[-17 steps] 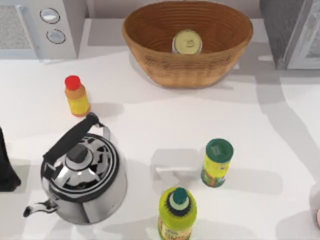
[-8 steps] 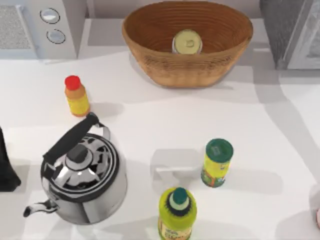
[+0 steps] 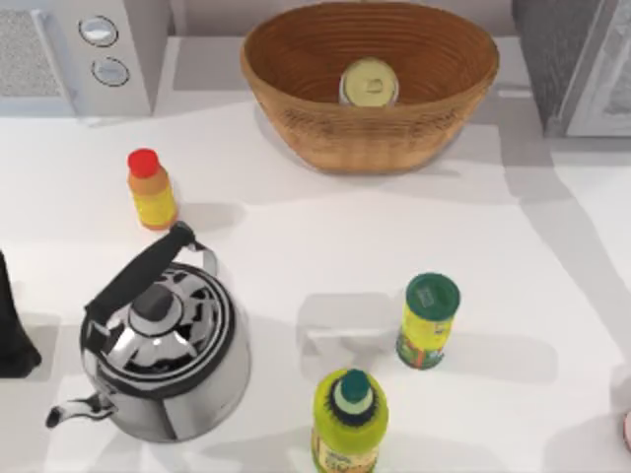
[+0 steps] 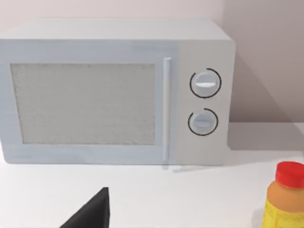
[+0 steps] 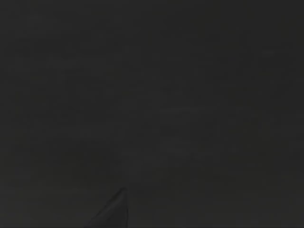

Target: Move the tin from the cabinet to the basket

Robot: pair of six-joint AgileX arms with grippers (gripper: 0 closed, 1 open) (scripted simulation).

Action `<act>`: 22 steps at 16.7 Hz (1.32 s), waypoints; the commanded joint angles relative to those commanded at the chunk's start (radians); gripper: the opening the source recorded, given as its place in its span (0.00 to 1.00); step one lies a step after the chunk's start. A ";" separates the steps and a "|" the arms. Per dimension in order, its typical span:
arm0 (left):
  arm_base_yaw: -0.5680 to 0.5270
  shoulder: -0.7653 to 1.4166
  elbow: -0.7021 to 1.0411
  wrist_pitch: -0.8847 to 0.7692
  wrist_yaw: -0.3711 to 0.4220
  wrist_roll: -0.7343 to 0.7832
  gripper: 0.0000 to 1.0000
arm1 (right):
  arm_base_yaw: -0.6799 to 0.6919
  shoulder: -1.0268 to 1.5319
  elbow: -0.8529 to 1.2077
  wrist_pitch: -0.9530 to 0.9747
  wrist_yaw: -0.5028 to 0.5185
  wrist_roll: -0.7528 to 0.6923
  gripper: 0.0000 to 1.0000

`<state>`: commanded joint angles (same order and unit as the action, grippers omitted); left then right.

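Already the tin sits upright inside the basket, at the table's far edge.
From above, the cabinet stands just right of the basket, the microwave far left; the left arm rests at the left edge, well apart from the tin, its grip impossible to judge. The left wrist view faces the microwave and a red-capped bottle. The right wrist view is dark.

basket: ribbed woven wicker, matt | tin inside basket: smooth pale lid | kettle: polished mirror-like metal, matt black handle | surface: smooth matt white | cabinet: speckled grey
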<state>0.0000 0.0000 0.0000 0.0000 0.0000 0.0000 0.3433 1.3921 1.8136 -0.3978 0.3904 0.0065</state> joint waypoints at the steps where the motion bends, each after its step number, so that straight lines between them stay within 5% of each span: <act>1: 0.000 0.000 0.000 0.000 0.000 0.000 1.00 | -0.003 -0.016 -0.020 0.006 -0.006 0.000 1.00; 7: 0.000 0.000 0.000 0.000 0.000 0.000 1.00 | -0.059 -0.269 -0.357 0.082 -0.078 -0.002 1.00; 22: 0.000 0.000 0.000 0.000 0.000 0.000 1.00 | -0.317 -1.285 -1.693 0.364 -0.356 -0.007 1.00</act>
<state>0.0000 0.0000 0.0000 0.0000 0.0000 0.0000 0.0263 0.1070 0.1203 -0.0336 0.0341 0.0000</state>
